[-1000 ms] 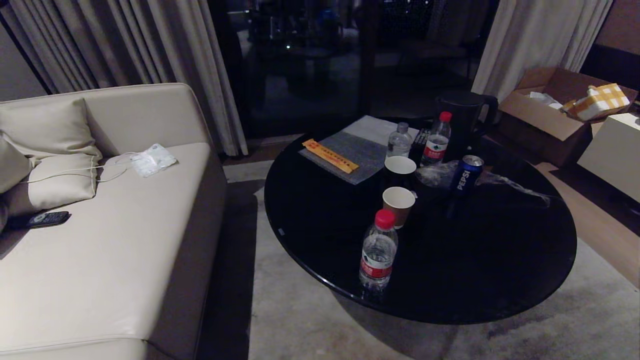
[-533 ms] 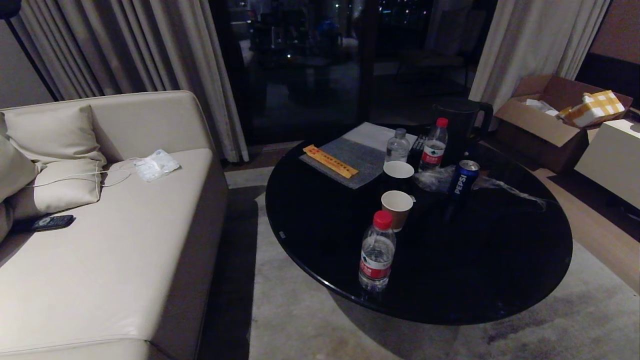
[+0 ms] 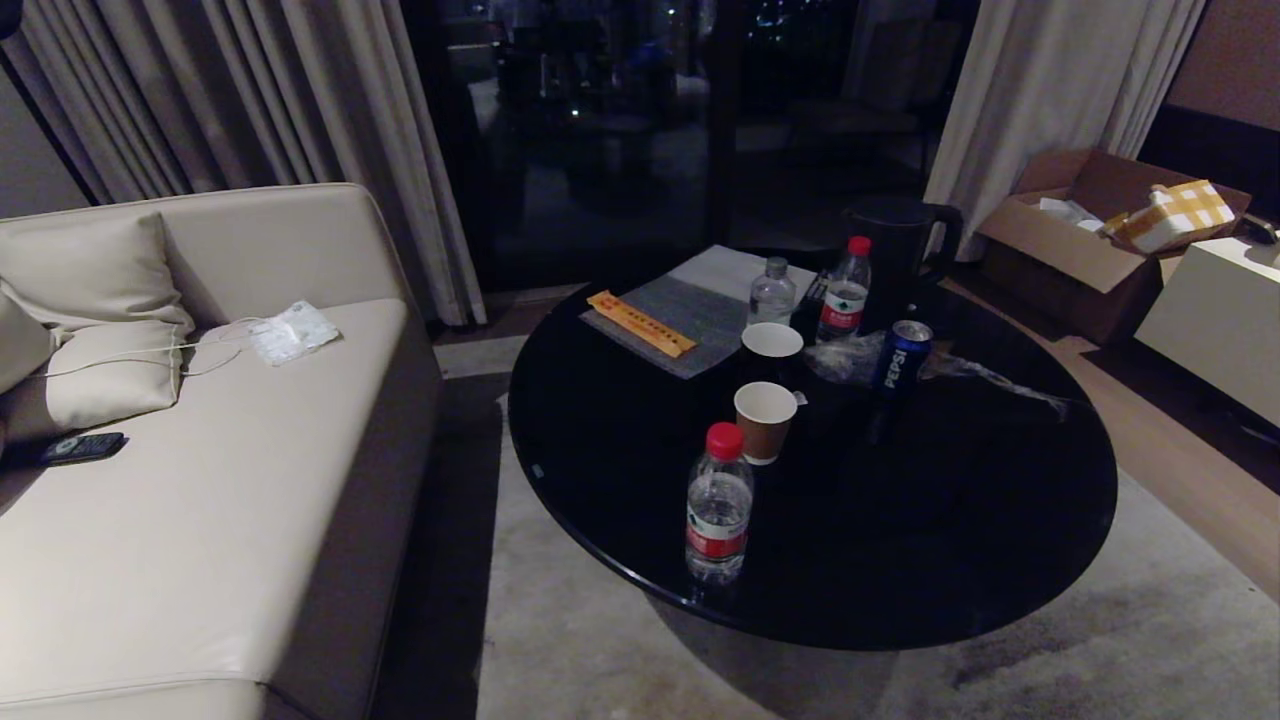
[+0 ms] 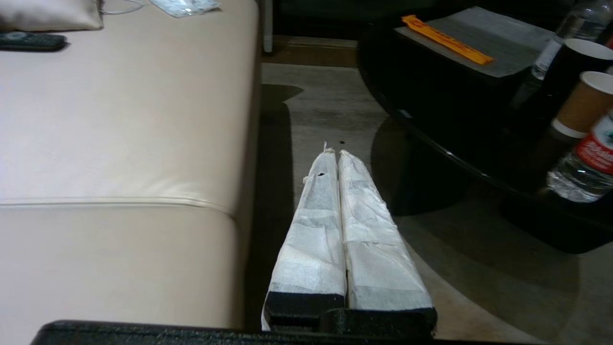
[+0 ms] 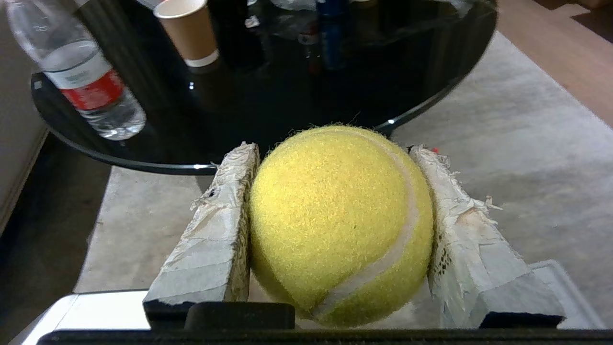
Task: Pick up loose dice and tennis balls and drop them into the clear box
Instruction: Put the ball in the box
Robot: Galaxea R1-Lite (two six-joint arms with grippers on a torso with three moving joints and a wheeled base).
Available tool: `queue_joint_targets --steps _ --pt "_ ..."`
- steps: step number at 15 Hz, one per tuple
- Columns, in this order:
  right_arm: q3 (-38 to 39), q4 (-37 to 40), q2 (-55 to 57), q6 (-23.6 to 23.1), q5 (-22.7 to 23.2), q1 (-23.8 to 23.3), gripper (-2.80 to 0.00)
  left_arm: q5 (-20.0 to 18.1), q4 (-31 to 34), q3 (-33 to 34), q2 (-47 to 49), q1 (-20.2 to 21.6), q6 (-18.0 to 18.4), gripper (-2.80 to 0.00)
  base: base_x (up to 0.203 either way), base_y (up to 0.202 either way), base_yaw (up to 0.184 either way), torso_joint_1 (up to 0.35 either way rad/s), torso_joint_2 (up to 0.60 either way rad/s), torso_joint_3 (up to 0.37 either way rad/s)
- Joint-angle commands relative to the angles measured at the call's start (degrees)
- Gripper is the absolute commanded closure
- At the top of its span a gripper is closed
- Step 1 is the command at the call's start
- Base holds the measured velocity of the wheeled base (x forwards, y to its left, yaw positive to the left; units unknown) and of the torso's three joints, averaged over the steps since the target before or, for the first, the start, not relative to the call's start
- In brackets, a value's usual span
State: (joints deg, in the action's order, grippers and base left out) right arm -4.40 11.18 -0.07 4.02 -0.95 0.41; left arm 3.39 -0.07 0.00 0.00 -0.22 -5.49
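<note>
The right gripper point(image 5: 335, 153) has its two tape-wrapped fingers point(image 5: 210, 239) clamped on a fuzzy yellow-green tennis ball point(image 5: 340, 225), which fills the lower middle of the right wrist view, above grey carpet point(image 5: 503, 143) and just short of the rim of the round glossy black coffee table point(image 3: 600, 520). The left gripper point(image 4: 334, 152) hangs with its white-wrapped fingers point(image 4: 313, 230) pressed together on nothing, in the lower centre of its own view, over the gap between the beige leather sofa point(image 3: 200, 520) on the left and the table on the right. In the head view neither arm shows. Centre frame, on the table, stand a clear water bottle with a red cap point(image 3: 718, 505), a brown paper cup point(image 3: 765, 421) behind it, and a blue Pepsi can point(image 3: 901, 358) to the right. A black remote point(image 3: 82, 447) lies on the sofa at far left.
</note>
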Motion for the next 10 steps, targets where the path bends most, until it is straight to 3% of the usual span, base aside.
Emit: queue_joint_targets --steps 1,6,10 --pt "0.01 0.07 0.07 0.02 -0.02 -0.05 0.00 0.04 -0.01 0.09 0.09 -0.06 -0.05 0.00 0.000 -0.183 0.001 0.000 0.01 0.004" --pt "0.01 0.07 0.07 0.02 -0.02 -0.06 0.00 0.04 -0.01 0.09 0.09 -0.08 -0.05 0.00 0.000 -0.168 0.001 0.005 0.00 0.003" --pt "0.01 0.00 0.07 0.02 -0.19 0.02 0.00 0.04 -0.01 0.09 0.09 -0.04 -0.08 0.00 0.000 -0.015 0.000 0.001 0.00 0.001"
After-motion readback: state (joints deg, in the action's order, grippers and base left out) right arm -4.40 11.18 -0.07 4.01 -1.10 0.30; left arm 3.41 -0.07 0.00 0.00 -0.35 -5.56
